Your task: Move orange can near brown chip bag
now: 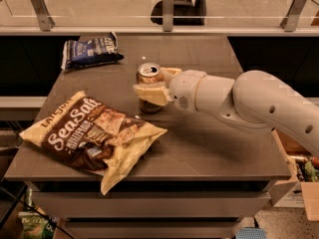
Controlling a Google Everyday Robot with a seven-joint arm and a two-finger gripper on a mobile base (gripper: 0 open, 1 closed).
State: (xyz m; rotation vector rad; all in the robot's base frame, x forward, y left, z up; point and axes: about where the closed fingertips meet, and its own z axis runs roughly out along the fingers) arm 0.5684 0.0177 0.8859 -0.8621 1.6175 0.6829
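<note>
The orange can (pixel 149 72) stands upright on the grey table (pixel 214 148), near its middle. My gripper (pixel 151 83) comes in from the right on a white arm (pixel 259 103). Its cream fingers (pixel 149 93) sit at the front and back of the can and are opening. The can's lower part shows below the front finger and rests on the table top. The brown chip bag (pixel 92 133) with white "Sea Salt" lettering lies flat at the front left. Its upper right edge is a short way from the can.
A smaller dark blue bag (pixel 89 51) lies at the table's back left. A glass railing with metal posts (pixel 168 9) runs behind the table. Cardboard boxes (pixel 299 183) stand on the floor at the right. The table's front edge is under the chip bag's lower corner.
</note>
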